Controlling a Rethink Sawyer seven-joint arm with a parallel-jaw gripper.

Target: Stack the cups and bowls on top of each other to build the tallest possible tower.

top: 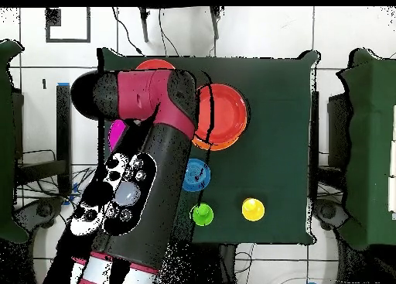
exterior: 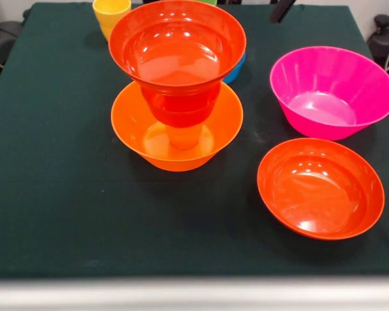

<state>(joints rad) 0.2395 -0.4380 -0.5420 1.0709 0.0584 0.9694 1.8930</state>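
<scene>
Tool shows only as a dark tip at the top edge from the front, and I cannot tell whether it is released or clenched. From above, the red and black arm hides it and most of the magenta bowl. Front view shows the tower: large orange bowl, cups inside, wide red-orange bowl on top. Another red-orange bowl sits apart on the tabletop. Overhead shows the green cup beside the yellow cup.

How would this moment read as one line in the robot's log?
tower: bowl, cups, bowl | pink bowl, red bowl: loose | tool: raised
</scene>
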